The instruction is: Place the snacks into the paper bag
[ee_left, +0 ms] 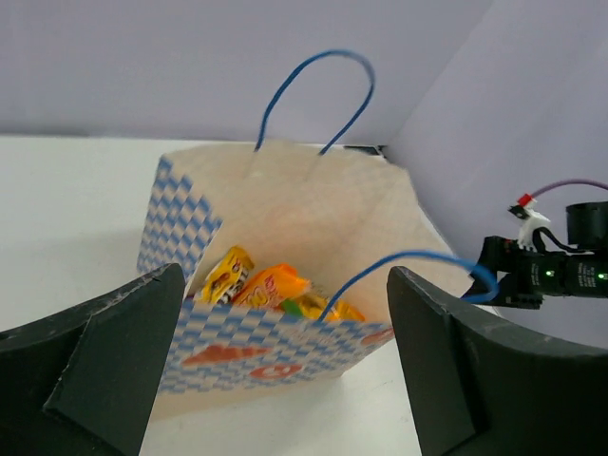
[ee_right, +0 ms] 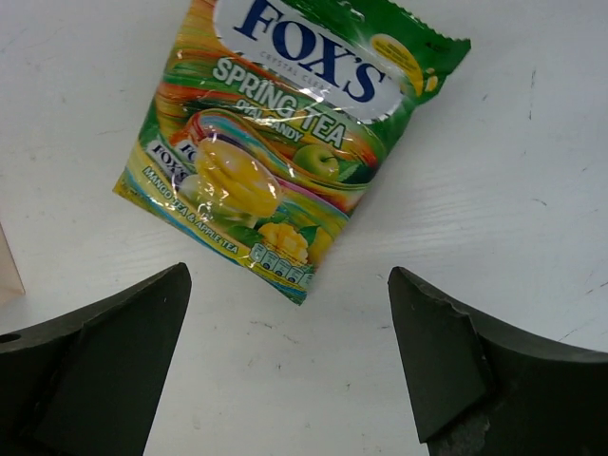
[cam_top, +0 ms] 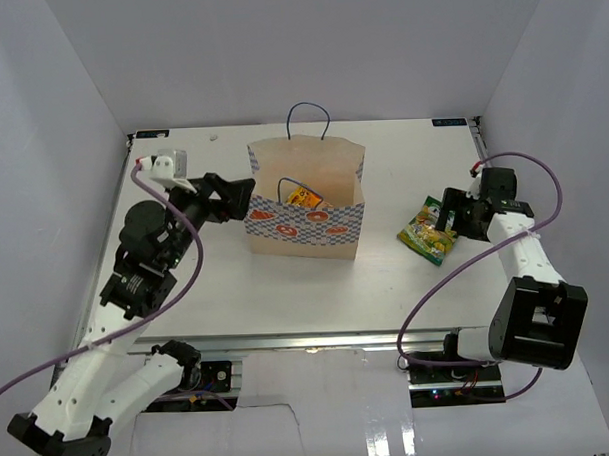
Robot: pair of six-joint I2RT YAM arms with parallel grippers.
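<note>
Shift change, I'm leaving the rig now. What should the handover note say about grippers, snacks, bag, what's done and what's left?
Left gripper: open, empty, at the paper bag's left side.
Right gripper: open, empty, over the Fox's Spring Tea pouch, which lies flat on the table right of the bag.
Done: orange pouch and a yellow packet inside the bag.
Left: grasp the Fox's pouch and bag it.

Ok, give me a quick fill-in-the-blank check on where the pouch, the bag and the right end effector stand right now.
The green-yellow pouch lies on the ____, outside the paper bag. Open or shut, the right end effector near it is ____. The bag's cord handles are coloured ____.
Missing words: table; open; blue.
</note>
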